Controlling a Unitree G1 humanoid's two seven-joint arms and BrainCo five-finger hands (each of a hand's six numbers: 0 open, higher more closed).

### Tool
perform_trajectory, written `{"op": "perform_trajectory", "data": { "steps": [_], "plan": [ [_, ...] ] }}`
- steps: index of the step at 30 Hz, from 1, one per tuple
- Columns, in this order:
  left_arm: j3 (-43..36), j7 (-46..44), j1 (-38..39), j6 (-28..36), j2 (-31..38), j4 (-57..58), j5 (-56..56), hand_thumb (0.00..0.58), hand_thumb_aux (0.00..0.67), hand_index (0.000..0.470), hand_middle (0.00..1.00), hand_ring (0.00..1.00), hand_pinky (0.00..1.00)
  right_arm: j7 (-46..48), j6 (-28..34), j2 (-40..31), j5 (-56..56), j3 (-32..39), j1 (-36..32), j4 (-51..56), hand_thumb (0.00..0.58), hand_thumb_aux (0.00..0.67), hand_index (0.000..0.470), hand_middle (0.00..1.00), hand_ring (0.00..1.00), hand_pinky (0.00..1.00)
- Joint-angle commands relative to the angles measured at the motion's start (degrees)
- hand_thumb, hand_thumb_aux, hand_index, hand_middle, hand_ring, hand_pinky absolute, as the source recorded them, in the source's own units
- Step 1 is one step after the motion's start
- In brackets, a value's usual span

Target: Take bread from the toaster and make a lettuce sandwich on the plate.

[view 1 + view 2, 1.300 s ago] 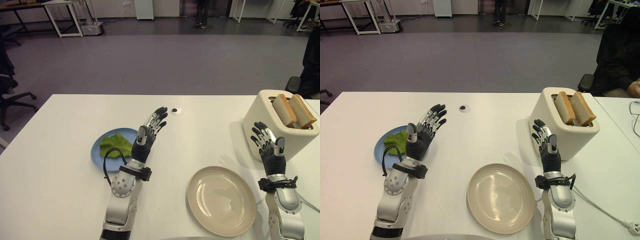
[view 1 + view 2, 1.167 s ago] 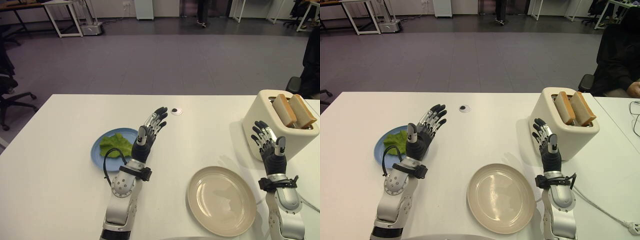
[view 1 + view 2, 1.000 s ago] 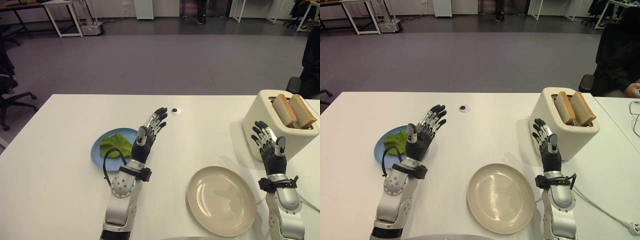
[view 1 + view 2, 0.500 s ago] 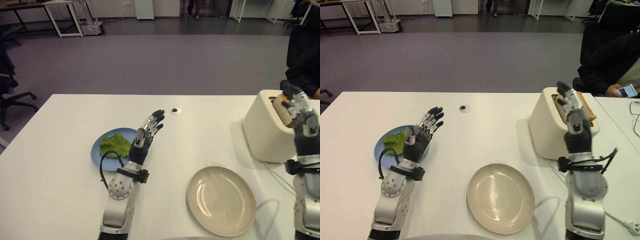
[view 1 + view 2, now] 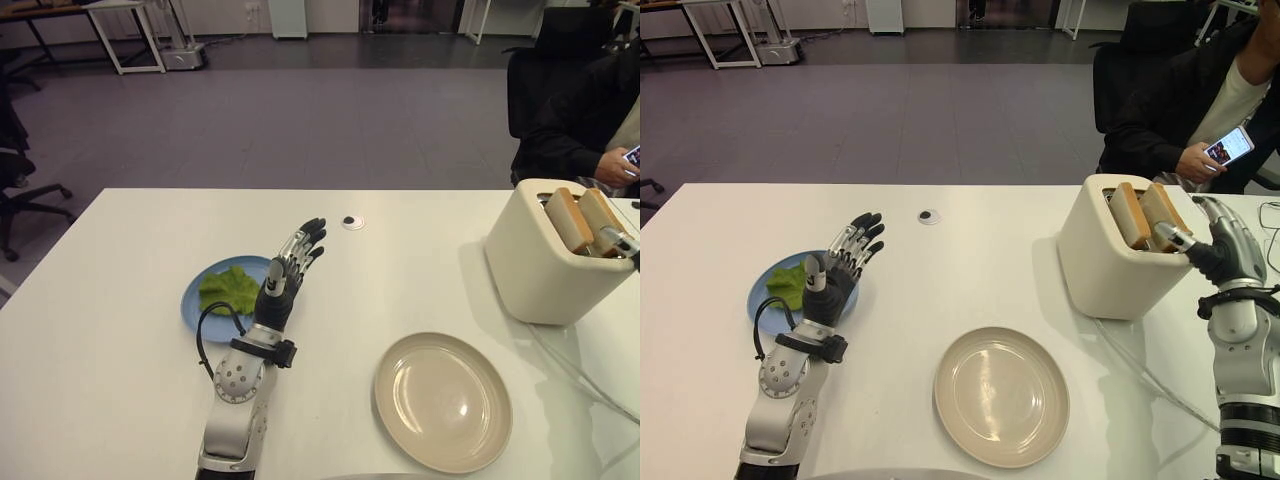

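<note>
Right eye view: bread [image 5: 1132,215] slices stand in the toaster [image 5: 1105,270], my right hand [image 5: 1220,250] at its right side, close against them; whether it grips I cannot tell. Well left of the toaster, my left hand [image 5: 835,275] rests released beside lettuce [image 5: 790,285] on a blue plate [image 5: 757,292]; the beige plate [image 5: 1000,395] sits front-left.

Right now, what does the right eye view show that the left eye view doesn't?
Right eye adds: the whole right hand with wrist and forearm, right of the toaster, its tip at the bread. Left eye adds: more of the office chair on the floor left of the table. Both: open left hand at the blue plate's right edge, lettuce on it, the beige plate, two slices upright in the toaster.
</note>
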Motion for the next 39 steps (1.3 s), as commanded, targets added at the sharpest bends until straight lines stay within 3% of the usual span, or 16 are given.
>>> {"op": "perform_trajectory", "data": {
  "steps": [1,6,10,14,20,24,27,30,33,36,39],
  "plan": [
    [0.0,0.2,0.9,0.8,0.1,-0.8,0.1,0.0,0.0,0.0,0.0,0.0,0.0,-2.0,-1.9,-1.2,-1.4,2.4,-1.7,4.2,0.456,0.36,0.253,0.0,0.0,0.0],
    [0.1,0.3,1.3,1.0,0.1,-1.3,0.1,0.0,0.0,0.0,0.0,0.0,0.0,-3.4,-2.3,-1.3,-1.5,4.1,-2.4,3.6,0.551,0.52,0.365,0.0,0.0,0.0],
    [0.1,0.3,1.4,1.0,0.1,-1.5,0.2,0.0,0.0,0.0,0.0,0.0,0.0,-4.0,-2.0,-0.9,-1.1,3.9,-2.3,0.8,0.58,0.67,0.47,0.0,0.0,0.0],
    [0.1,0.3,1.4,1.0,0.1,-1.4,0.1,0.0,0.0,0.0,0.0,0.0,0.0,-4.5,-0.9,-0.7,0.1,2.1,-2.2,-3.1,0.58,0.67,0.47,0.0,0.0,0.0],
    [0.0,0.3,1.6,1.1,0.2,-2.0,0.1,0.0,0.0,0.0,0.0,0.0,0.0,-3.0,2.4,0.7,11.4,-9.9,-4.8,-17.7,0.58,0.67,0.47,0.0,0.0,0.0],
    [0.1,0.4,1.6,1.4,0.2,-2.3,0.2,0.0,0.0,0.0,0.0,0.0,0.0,3.4,9.5,2.7,23.5,-14.3,-6.0,-30.5,0.58,0.67,0.47,0.0,0.0,0.0],
    [0.2,0.4,1.6,1.7,0.3,-2.6,0.2,0.0,0.0,0.0,0.0,0.0,0.0,11.0,19.2,3.8,35.1,-14.7,-4.2,-38.2,0.58,0.67,0.47,0.0,0.0,0.0],
    [0.3,0.5,1.5,1.9,0.3,-3.0,0.1,0.0,0.0,0.0,0.0,0.0,0.0,22.5,29.9,3.0,48.2,-13.8,2.9,-45.9,0.58,0.67,0.47,0.0,0.0,0.0],
    [0.4,0.5,1.5,2.2,0.4,-3.1,0.1,0.0,0.0,0.0,0.0,0.0,0.0,35.0,34.9,1.4,56.6,-13.1,13.1,-51.5,0.58,0.67,0.47,0.0,0.0,0.0],
    [1.1,0.4,1.1,2.3,0.9,-2.8,0.0,0.0,0.0,0.0,0.0,0.0,0.0,43.7,33.5,1.1,56.2,-9.7,22.2,-54.1,0.58,0.67,0.47,0.0,0.0,0.0],
    [2.5,0.2,0.4,2.3,1.7,-2.3,-0.2,0.0,0.0,0.0,0.0,0.0,0.0,44.9,27.3,1.8,47.1,-2.3,26.6,-51.4,0.58,0.67,0.47,0.0,0.0,0.0]
  ]
}}
